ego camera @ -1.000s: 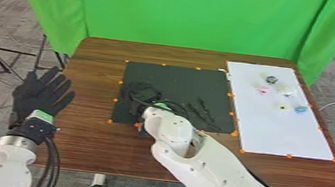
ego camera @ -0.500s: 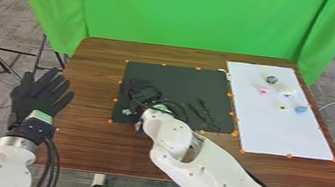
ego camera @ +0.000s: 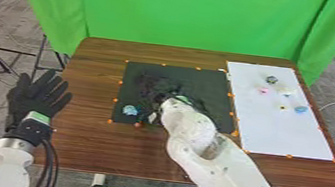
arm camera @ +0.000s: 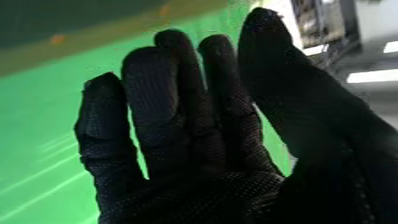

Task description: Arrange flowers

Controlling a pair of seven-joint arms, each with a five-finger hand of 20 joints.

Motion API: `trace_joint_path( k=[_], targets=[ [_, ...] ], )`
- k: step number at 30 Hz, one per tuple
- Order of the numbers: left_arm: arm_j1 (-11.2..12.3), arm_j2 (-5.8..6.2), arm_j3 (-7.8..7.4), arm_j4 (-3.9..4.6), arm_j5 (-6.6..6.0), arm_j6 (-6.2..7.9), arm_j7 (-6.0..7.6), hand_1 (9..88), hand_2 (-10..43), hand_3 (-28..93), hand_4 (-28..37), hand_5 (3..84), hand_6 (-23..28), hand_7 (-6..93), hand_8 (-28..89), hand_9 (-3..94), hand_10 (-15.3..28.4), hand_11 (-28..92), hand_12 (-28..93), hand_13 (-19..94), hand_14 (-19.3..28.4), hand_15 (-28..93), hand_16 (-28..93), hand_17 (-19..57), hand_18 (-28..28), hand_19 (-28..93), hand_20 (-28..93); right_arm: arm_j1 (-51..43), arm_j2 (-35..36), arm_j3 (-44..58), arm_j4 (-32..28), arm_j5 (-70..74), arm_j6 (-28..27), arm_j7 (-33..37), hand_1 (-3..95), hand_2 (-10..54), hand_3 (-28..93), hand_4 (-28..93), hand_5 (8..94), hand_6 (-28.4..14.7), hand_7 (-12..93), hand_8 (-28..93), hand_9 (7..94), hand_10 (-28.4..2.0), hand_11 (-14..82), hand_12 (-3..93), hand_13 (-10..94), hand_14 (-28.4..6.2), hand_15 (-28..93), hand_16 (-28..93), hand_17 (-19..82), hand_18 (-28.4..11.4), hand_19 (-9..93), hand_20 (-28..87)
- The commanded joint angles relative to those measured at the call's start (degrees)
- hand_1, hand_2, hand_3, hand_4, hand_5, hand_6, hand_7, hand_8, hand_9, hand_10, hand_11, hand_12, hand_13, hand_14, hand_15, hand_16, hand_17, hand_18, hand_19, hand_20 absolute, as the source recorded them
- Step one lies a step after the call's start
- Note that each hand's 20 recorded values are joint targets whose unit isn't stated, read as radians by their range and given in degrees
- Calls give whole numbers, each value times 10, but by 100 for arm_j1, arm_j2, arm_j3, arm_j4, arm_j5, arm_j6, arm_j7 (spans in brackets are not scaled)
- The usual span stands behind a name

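- The right hand in its black fabric glove (arm camera: 209, 192) is seen above the black rectangular mat (ego camera: 205, 79); its fingers are extended with slight gaps, its thumb is held apart, and nothing is gripped.
- The small blue-and-white flower head (ego camera: 130, 110) is seen on the mat, near the right hand and apart from the small flower heads (ego camera: 301, 109) on the white rectangular sheet (ego camera: 289, 137).
- The left hand, likewise gloved in black (ego camera: 37, 95), is spread at the table's left side.
- The step is judged to be the handling of the blue-and-white flower head; a release is meant, as the right hand is opening and rising away from it.
- If lifted again, it is best pinched lightly at its base, so that the petals are not crushed.
- As it is left, it should be cleared by a raised palm, since a light bloom could be dragged by fabric.
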Motion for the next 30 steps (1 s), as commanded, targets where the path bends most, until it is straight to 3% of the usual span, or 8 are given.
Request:
trace_joint_path(
  k=[1, 5, 9, 11, 15, 20, 22, 30],
  targets=[
    [386, -92, -232, -171, 59, -209, 58, 298, 81, 687, -281, 346, 61, 165, -109, 272, 133, 224, 105, 158, 126, 311, -76, -55, 116, 262, 92, -1005, 1452, 1893, -869, 254, 247, 747, 415, -95, 778, -283, 518, -55, 235, -140, 557, -178, 218, 192, 574, -139, 658, 327, 323, -234, 831, 339],
    [566, -60, -355, -229, 65, -215, 174, 294, 85, 690, -282, 348, 62, 159, -107, 274, 134, 221, 107, 159, 127, 310, -75, -55, 116, 262, 91, -1307, 1815, 2920, -761, 286, -497, 1249, 402, -95, 771, -282, 497, -67, 204, -128, 521, -186, 184, 181, 558, -147, 640, 306, 313, -238, 830, 342],
    [567, -31, -318, -213, -149, -81, 359, 292, 86, 691, -282, 349, 61, 159, -104, 277, 133, 219, 109, 164, 127, 314, -72, -55, 117, 261, 91, -1284, 2192, 3326, -568, 566, -388, 1693, 410, -95, 765, -280, 471, -76, 182, -115, 484, -188, 150, 160, 553, -149, 628, 257, 307, -240, 820, 330],
    [619, -25, -341, -236, -86, -115, 370, 291, 88, 691, -283, 350, 61, 160, -105, 280, 134, 221, 110, 168, 128, 318, -71, -56, 118, 262, 92, -1216, 2358, 3410, -432, 519, -697, 1794, 416, -95, 765, -280, 469, -76, 177, -114, 469, -183, 133, 150, 564, -147, 630, 240, 308, -240, 821, 324],
    [679, -58, -340, -264, -206, -99, 442, 280, 97, 692, -283, 350, 62, 162, -105, 281, 134, 220, 111, 169, 129, 322, -72, -56, 118, 264, 92, -1016, 2459, 3393, -119, 966, -890, 1923, 420, -95, 767, -281, 456, -82, 166, -115, 444, -184, 116, 143, 564, -148, 632, 236, 308, -241, 823, 321],
    [706, -131, -319, -261, -197, -92, 412, 254, 114, 690, -283, 351, 63, 159, -104, 282, 135, 218, 111, 169, 131, 324, -73, -56, 118, 263, 92, -844, 2453, 3252, 185, 993, -1079, 1864, 427, -95, 767, -282, 454, -89, 150, -112, 433, -180, 111, 139, 565, -145, 634, 230, 309, -242, 824, 319],
    [688, -160, -312, -274, -171, 72, 349, 253, 115, 690, -283, 351, 63, 159, -104, 283, 135, 219, 112, 173, 131, 325, -73, -56, 118, 263, 92, -841, 2462, 3236, 277, 1102, -1095, 1898, 429, -95, 765, -282, 451, -90, 145, -111, 428, -178, 108, 136, 565, -143, 634, 229, 309, -242, 825, 319],
    [803, -182, -380, -309, -200, 55, 389, 259, 119, 687, -283, 353, 64, 161, -104, 290, 137, 223, 113, 186, 134, 339, -75, -57, 119, 267, 93, -945, 2425, 3205, 342, 1233, -1622, 1868, 489, -95, 764, -282, 468, -94, 136, -110, 429, -166, 126, 122, 574, -127, 618, 265, 314, -243, 834, 322]
  ],
)
